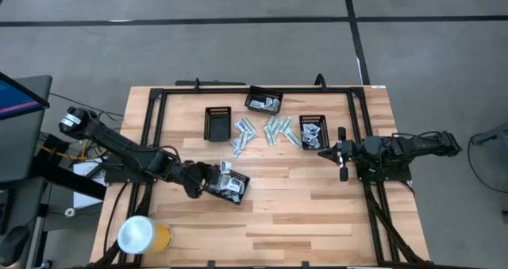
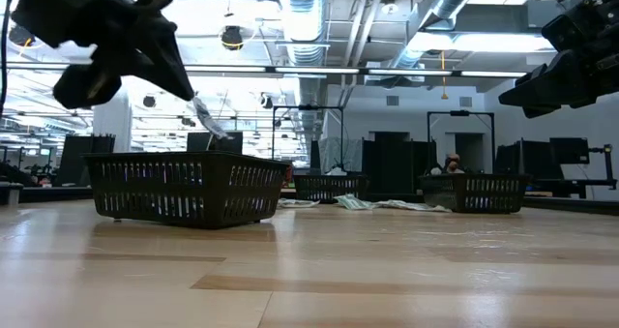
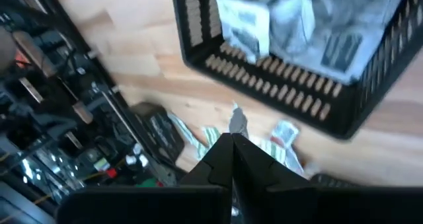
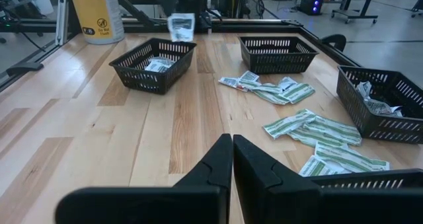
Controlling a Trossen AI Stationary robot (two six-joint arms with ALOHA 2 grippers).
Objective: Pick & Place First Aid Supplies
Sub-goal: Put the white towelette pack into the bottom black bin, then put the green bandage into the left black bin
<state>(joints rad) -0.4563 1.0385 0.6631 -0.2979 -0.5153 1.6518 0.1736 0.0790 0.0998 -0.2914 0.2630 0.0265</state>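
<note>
Now, at about eight o'clock on the worktop, the left end effector hovers over the near black mesh tray, its fingers pinched on a small flat white sachet, seemingly so it can drop in among the sachets already there. Toward twelve o'clock, slim pale green-white strips lie loose on the wood between three more trays, and at three o'clock the right end effector waits clamped on nothing

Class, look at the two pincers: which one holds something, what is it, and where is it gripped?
The left pincer holds a small white sachet by one edge, above the near tray. The right pincer is shut on nothing.
</note>
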